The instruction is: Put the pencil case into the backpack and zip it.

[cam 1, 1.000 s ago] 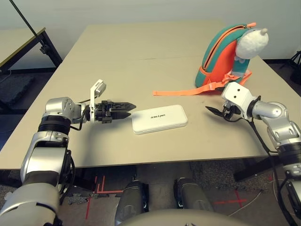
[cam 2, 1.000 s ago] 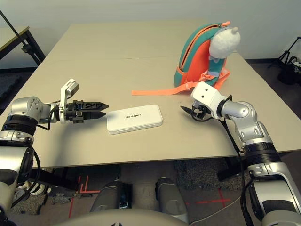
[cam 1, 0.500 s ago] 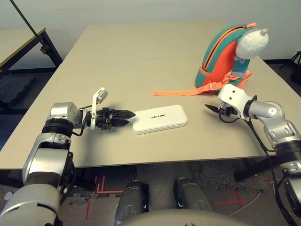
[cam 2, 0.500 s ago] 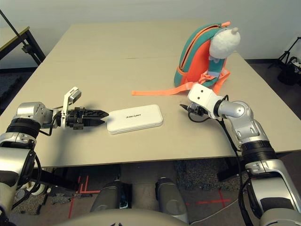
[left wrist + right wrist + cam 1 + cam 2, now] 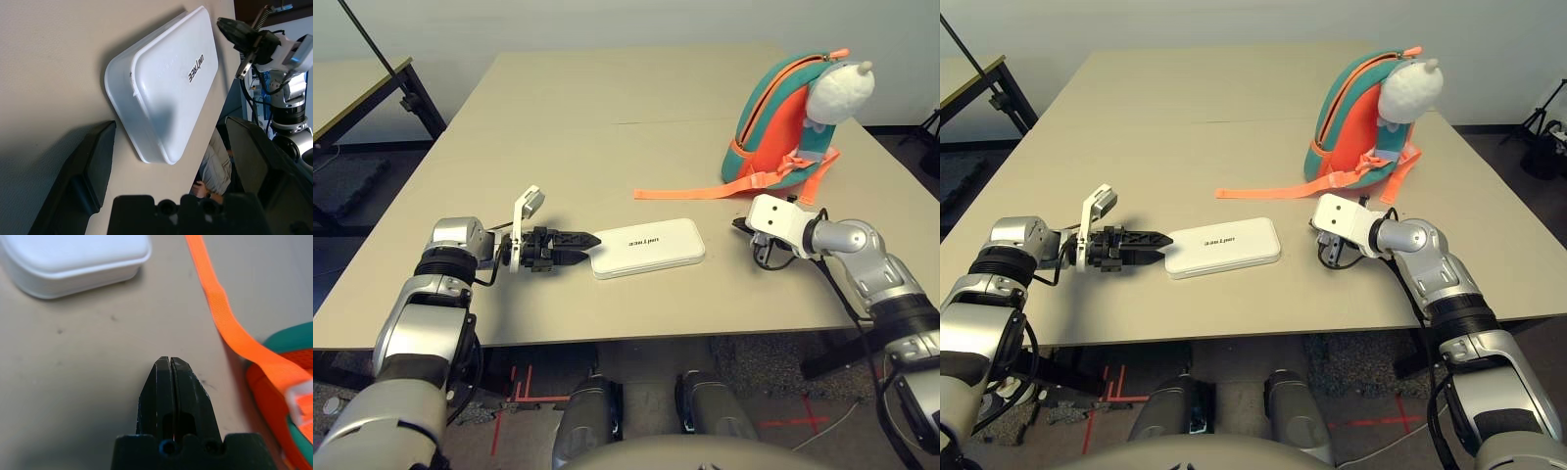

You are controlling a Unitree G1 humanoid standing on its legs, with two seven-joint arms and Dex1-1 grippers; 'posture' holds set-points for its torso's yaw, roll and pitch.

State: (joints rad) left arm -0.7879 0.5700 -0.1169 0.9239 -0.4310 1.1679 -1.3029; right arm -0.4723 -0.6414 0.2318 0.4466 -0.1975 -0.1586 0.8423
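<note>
Pencil case (image 5: 647, 247) is lying flat on the table (image 5: 548, 127), printed side up, pretty much between the two grippers, and nobody's actually holding it. Left gripper (image 5: 172, 166) is spread wide open, fingers pointing at the case's near-left end, right up close to it in the head views. Right gripper (image 5: 172, 363) is the opposite: its two black fingers are pressed together with nothing pinched in there, hanging over bare tabletop off the case's other end, on the backpack side. Backpack (image 5: 771, 122) (the teal and orange one) is standing upright farther back on the robot's right, with that white fluffy plush head (image 5: 840, 93) on its side. One orange strap (image 5: 695, 193) runs out flat across the table behind the case, not touching it. So yeah, case is outside the bag, on the table. Oh, and a person's hand (image 5: 199, 189) shows past the table edge in the left wrist view.
</note>
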